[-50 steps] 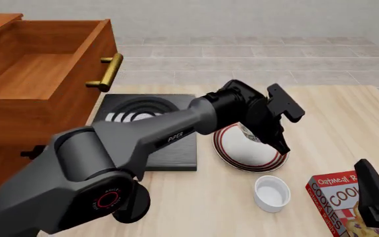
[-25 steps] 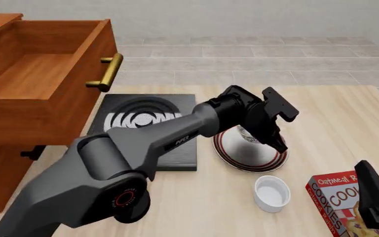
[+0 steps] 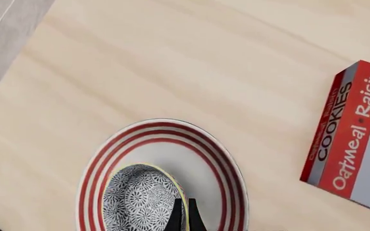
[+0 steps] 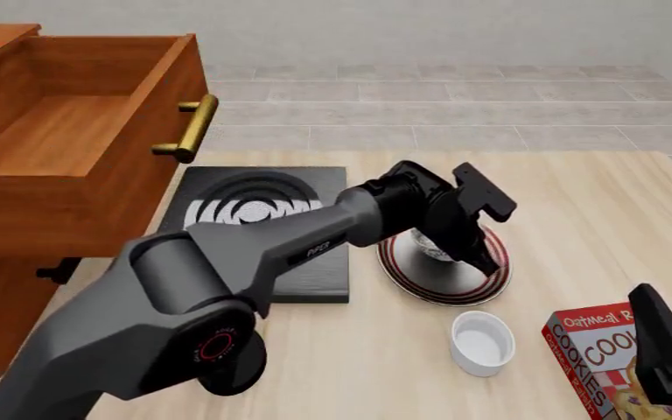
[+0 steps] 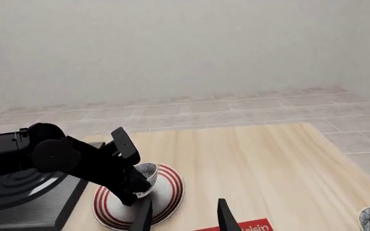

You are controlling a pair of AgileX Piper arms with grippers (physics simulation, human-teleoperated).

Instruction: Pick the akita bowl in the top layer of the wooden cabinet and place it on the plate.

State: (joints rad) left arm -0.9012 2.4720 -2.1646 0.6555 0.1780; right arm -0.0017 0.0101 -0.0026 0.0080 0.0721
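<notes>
Two robot arms are seen at a pale wooden tabletop (image 4: 570, 201). The left hand (image 4: 467, 242) is stretched out over the plate (image 4: 412, 273), a white disc with red rings beside the black stove slab (image 4: 260, 219). Its fingers (image 3: 183, 216) are pinched on the rim of the akita bowl (image 3: 140, 199), whose speckled black-and-white inside is shown tilted in the left wrist view. The bowl is held low over the plate's centre; whether it touches the plate cannot be told. Compared with a second ago, the left hand has been lowered and drawn closer to the plate, and the bowl has come down with it.

The top layer (image 4: 67, 131) of the wooden cabinet (image 4: 10, 262) is pulled open at the left, its brass handle (image 4: 190, 127) facing the tabletop. A white ramekin (image 4: 482, 341) sits near the plate, and an oatmeal raisin cookie box (image 4: 593, 354) lies just beyond it. The right hand (image 5: 183, 216) rests unmoved near the box, its fingers spread apart and holding nothing.
</notes>
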